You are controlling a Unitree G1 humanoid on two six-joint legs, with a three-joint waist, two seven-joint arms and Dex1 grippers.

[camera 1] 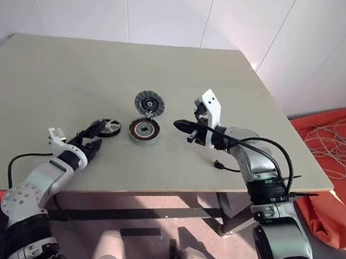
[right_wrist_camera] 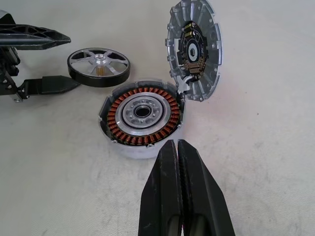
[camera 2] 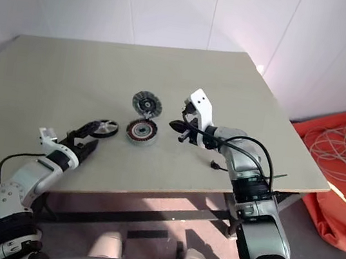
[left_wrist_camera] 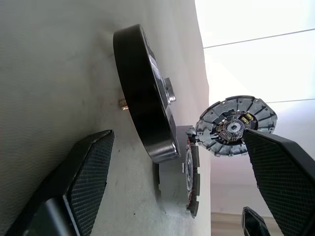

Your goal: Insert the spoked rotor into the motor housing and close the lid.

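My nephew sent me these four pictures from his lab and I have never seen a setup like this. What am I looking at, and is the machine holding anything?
It is a two-armed robot at a table. Two pictures look down from its head; the other two come from cameras on its wrists. On the table lie a motor housing with copper windings, its hinged lid standing open, and a black spoked rotor beside it. The left gripper is open just short of the rotor, not yet closed on it. The right gripper is shut, empty, pointing at the housing.
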